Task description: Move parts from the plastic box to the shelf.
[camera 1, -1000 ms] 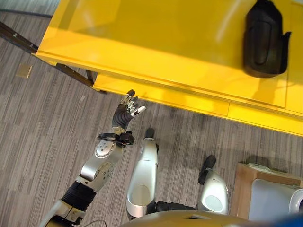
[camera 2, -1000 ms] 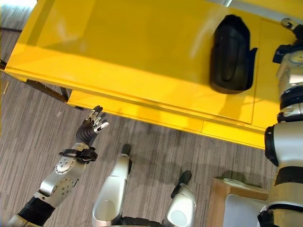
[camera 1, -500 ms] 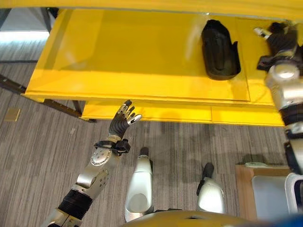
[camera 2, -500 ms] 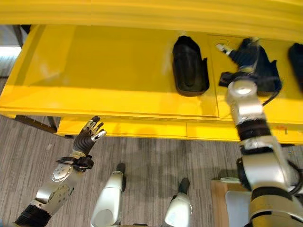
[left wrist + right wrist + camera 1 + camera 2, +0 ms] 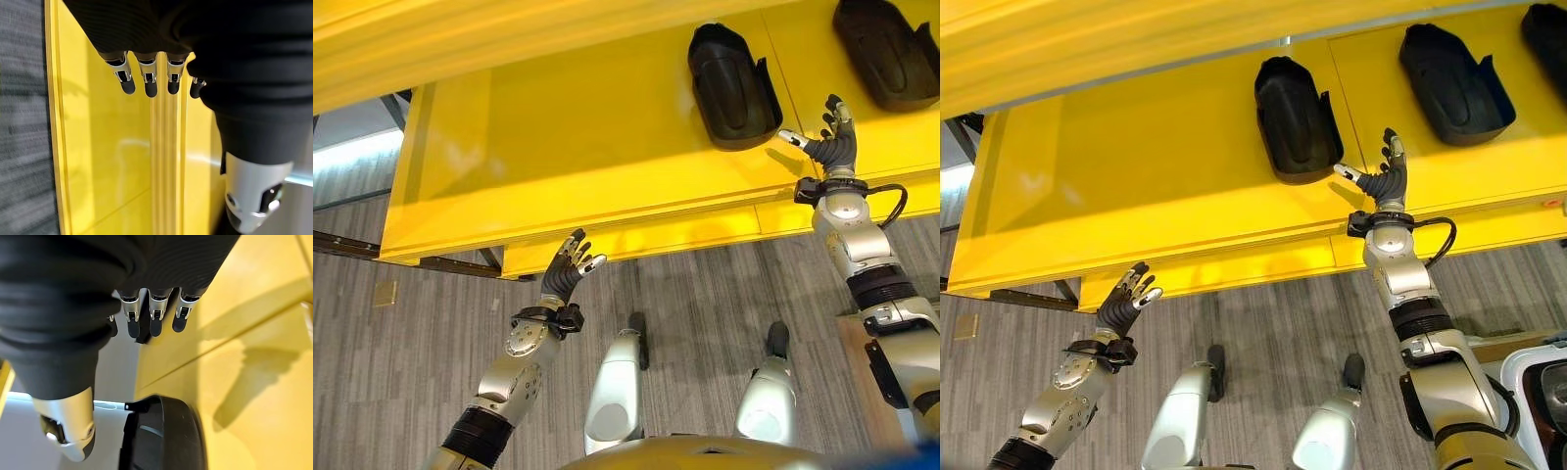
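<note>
So three black moulded plastic parts (image 5: 1295, 119) (image 5: 1454, 70) sit on the glossy yellow shelf (image 5: 1136, 166). Right robot hand (image 5: 1386, 177) hovers spread beside one; left robot hand (image 5: 1126, 299) hangs spread below the edge.

The left arm reaches up from the lower left, bent at the elbow, its left hand (image 5: 570, 272) raised with fingers straight and slightly spread, holding nothing. The right arm extends upward on the right, its right hand (image 5: 1386, 178) open, fingers straight, thumb splayed sideways.
</note>
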Controlling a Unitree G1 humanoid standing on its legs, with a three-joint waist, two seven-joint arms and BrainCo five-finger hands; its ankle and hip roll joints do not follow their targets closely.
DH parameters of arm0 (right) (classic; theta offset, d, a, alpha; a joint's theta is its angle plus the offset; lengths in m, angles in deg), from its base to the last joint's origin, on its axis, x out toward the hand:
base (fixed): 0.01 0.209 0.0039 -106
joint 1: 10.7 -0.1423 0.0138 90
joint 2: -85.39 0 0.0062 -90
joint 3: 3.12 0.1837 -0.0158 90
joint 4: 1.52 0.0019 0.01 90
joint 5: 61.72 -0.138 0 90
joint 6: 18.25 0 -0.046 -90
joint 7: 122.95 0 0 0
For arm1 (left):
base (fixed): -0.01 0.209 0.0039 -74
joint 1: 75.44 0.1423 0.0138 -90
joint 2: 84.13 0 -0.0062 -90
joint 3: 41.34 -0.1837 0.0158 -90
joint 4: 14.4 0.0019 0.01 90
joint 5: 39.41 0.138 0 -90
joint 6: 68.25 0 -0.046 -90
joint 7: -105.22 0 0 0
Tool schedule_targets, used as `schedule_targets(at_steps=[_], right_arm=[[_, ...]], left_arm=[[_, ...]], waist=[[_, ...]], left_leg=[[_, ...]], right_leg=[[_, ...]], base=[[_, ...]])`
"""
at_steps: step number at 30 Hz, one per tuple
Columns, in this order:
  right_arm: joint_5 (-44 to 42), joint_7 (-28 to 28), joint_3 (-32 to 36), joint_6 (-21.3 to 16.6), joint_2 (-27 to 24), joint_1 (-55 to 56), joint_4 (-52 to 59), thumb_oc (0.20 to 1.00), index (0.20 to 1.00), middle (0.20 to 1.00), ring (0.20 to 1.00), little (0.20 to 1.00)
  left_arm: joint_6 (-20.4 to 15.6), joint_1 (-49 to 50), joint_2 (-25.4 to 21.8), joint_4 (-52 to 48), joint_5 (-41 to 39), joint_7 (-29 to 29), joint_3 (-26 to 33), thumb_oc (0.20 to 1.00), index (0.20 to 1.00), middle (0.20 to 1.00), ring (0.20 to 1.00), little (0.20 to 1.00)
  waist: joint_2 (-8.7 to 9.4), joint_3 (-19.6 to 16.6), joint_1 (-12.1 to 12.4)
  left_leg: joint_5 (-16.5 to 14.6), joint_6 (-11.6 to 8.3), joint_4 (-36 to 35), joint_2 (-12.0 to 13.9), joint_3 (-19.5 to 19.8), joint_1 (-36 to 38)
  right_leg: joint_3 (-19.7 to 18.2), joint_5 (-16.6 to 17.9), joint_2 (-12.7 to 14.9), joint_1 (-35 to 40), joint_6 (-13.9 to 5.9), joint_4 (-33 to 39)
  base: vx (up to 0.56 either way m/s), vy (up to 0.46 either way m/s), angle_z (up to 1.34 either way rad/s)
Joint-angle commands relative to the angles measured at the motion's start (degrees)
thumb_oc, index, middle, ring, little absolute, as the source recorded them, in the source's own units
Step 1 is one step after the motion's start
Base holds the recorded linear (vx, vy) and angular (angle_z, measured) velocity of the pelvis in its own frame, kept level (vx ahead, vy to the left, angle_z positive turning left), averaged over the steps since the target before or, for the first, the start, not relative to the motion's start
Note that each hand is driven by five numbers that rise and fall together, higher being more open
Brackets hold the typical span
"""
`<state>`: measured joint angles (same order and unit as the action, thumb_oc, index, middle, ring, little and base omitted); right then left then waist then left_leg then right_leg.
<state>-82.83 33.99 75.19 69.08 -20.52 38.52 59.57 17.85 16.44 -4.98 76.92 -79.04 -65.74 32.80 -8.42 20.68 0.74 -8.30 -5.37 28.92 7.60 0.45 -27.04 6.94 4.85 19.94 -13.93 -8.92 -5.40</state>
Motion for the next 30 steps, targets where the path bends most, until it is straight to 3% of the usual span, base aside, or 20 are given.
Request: schedule_targets(at_steps=[1, 13, 30], right_arm=[[2.3, -1.3, 2.2, -2.6, -0.6, -6.1, 0.7, 1.000, 1.000, 1.000, 1.000, 1.000], [0.9, -3.3, -1.3, -3.0, -3.4, -18.6, -12.0, 1.000, 1.000, 1.000, 1.000, 1.000], [-0.8, -3.4, -3.1, -2.8, -0.9, -24.1, -19.2, 1.000, 1.000, 1.000, 1.000, 1.000]], left_arm=[[-2.4, -0.2, -0.7, -3.9, 1.4, -0.6, -1.0, 1.000, 1.000, 1.000, 1.000, 1.000], [-3.9, -1.0, -1.8, -6.5, 0.0, -0.3, -1.9, 1.000, 1.000, 1.000, 1.000, 1.000], [-4.4, -2.5, -2.8, -8.0, -0.6, 0.3, -2.6, 1.000, 1.000, 1.000, 1.000, 1.000]], waist=[[1.94, 1.1, 1.1], [1.66, 3.4, 2.7], [2.44, 5.0, 3.8]], left_leg=[[5.6, 2.24, -9.5, -1.2, -2.6, 5.1], [6.2, 2.31, -9.8, -1.7, -2.1, 2.2], [5.4, 2.74, -8.5, -2.2, -1.5, 0.5]], right_leg=[[1.3, -10.1, -0.6, -0.3, 0.36, -12.2], [1.2, -10.2, -0.5, -3.2, 0.76, -13.6], [1.1, -10.5, -0.7, -4.1, 1.09, -14.6]], base=[[0.00, -0.032, 0.03], [0.02, -0.018, 0.01], [0.00, -0.002, 0.00]])
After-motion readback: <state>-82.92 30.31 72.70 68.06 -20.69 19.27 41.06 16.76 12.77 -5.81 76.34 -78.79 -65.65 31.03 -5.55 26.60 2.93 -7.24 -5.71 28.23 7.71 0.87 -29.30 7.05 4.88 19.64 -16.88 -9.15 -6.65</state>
